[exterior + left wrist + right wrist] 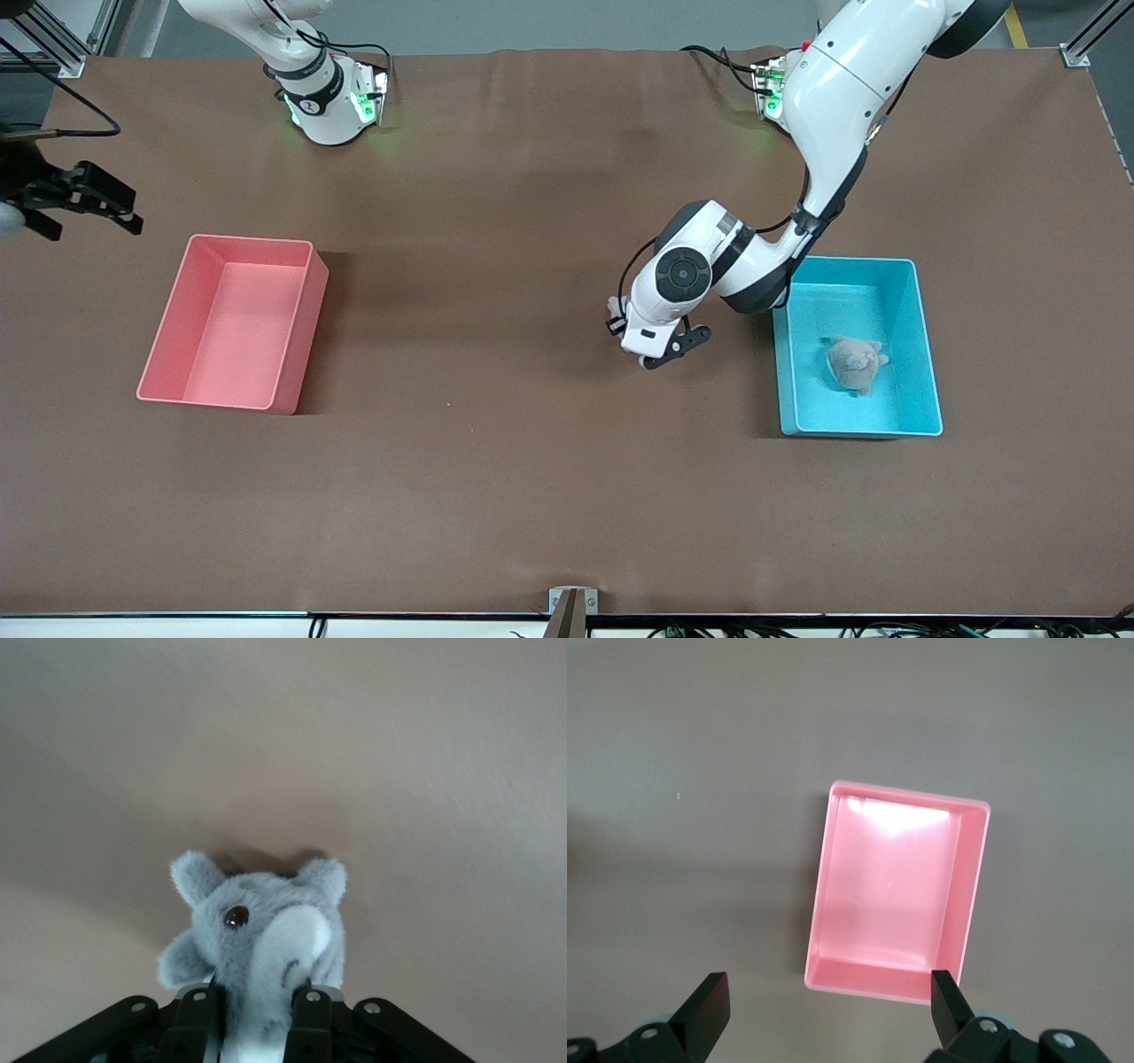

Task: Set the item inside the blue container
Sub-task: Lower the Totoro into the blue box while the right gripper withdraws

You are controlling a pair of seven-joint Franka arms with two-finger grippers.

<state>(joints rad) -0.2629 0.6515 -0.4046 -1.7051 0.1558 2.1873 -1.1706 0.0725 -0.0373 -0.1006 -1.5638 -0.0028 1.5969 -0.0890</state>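
While the left pincer [255, 1005] sits low over the brown worktop [496, 461], I see its two black fingers pressed into the lower body of a small grey plush animal [257, 921], one on each flank, so I read it as clamped on the toy. The plush is held just above the worktop, casting a soft shadow. It sits just beside the blue container [859, 432], toward the right arm's end of it, and the front view hides it under the arm's wrist. Gripping it low on the body makes sense to me: the fur is deep and squashy, and the torso gives more to bite on than the rounded ears or the white muzzle.

The blue container is a smooth, tall-walled plastic bin with rounded corners, and another pale plush toy [856, 363] already lies inside. I judge a lift must clear that wall.

My right pincer [828, 1005] waits with its fingers wide apart, holding nothing, over the worktop by the pink bin [292, 337], a glossy twin of the blue one.
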